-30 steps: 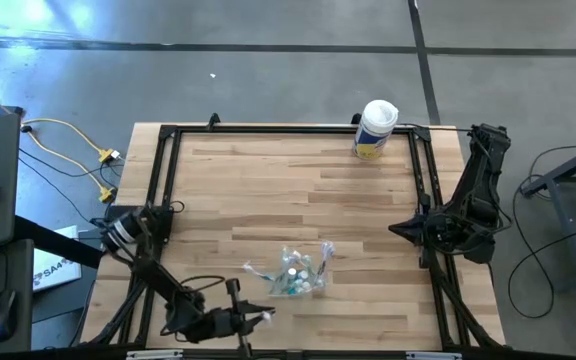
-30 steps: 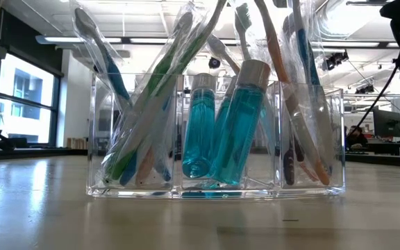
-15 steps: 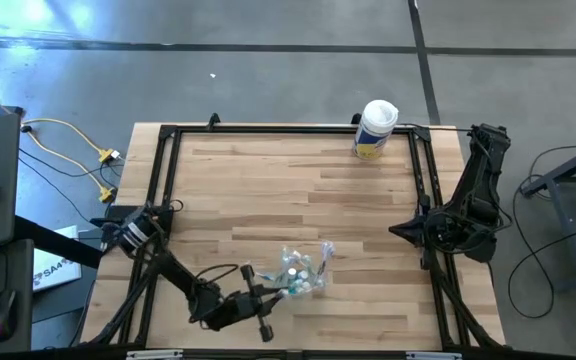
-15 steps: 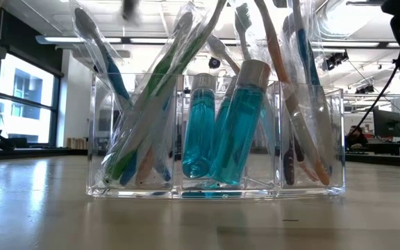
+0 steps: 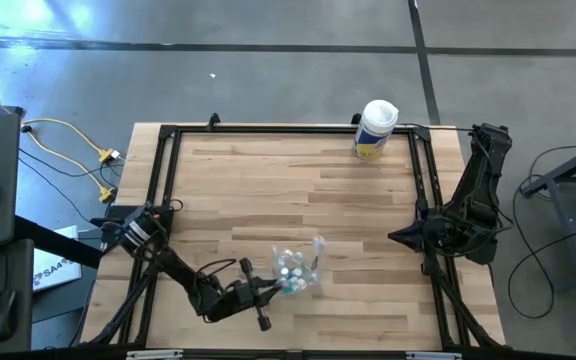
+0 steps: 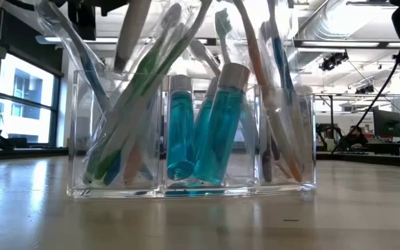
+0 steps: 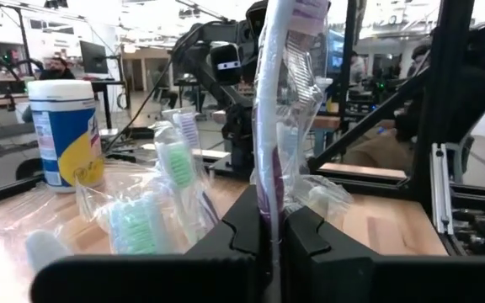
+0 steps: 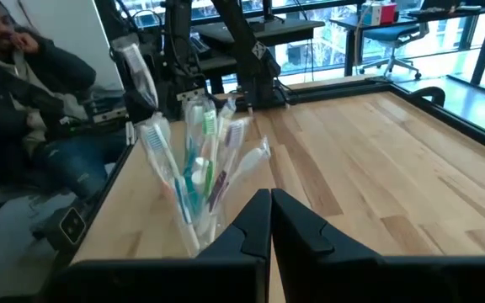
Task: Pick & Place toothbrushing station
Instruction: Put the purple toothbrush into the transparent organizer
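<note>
The clear plastic holder [image 5: 298,272] stands on the wooden table near its front edge. In it are several wrapped toothbrushes [image 6: 144,90] and teal tubes [image 6: 214,132]. My left gripper [image 5: 266,292] is just left of the holder, level, and shut on one wrapped toothbrush [image 7: 269,126] with a pale purple handle. The low view shows that handle as a blur [image 6: 134,35] over the holder's left compartment; where its lower end is I cannot tell. My right gripper [image 8: 269,220] waits shut at the table's right side [image 5: 400,235]. My left gripper pinches the wrapped toothbrush by its handle [image 7: 268,220] between its two fingers, plastic wrapper included. The fingers come in level from the table's left and lie across the brush. The brush stands upright above the fingers.
A white canister with a yellow label [image 5: 375,128] stands at the far edge. Black frame rails [image 5: 168,180] run along the table's sides. Bare wood lies between holder and canister. A person sits beyond the table [image 8: 23,93].
My left gripper, shut on the toothbrush throughout, has gone from the near edge toward the holder, rightward and away from that edge, sinking and rolling a little. The holder has slid slightly, and the brushes in it now stand closer together.
</note>
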Robot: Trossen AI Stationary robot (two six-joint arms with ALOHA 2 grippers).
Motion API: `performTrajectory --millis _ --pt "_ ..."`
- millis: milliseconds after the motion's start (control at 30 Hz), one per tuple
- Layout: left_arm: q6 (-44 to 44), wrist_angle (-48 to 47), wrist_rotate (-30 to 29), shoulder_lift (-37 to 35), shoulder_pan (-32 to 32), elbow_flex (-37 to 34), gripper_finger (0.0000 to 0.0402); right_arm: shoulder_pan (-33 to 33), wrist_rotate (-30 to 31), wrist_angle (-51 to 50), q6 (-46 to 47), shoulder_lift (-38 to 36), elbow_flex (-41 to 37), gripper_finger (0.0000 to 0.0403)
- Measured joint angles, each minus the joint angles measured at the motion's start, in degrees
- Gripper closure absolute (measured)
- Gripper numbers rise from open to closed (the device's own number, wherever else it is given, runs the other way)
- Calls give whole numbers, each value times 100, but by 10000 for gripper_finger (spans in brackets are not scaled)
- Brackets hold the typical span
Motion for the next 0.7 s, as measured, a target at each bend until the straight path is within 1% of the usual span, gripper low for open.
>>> performTrajectory --millis 233,433,700 --pt "-174 -420 48 -2 69 0 394 0 26 254 -192 40 0 400" --pt "-425 -649 -35 -2 68 0 376 -1 6 513 -468 38 0 400" --pt "-1011 -1198 -32 -4 67 2 385 -2 -107 554 -555 38 0 400"
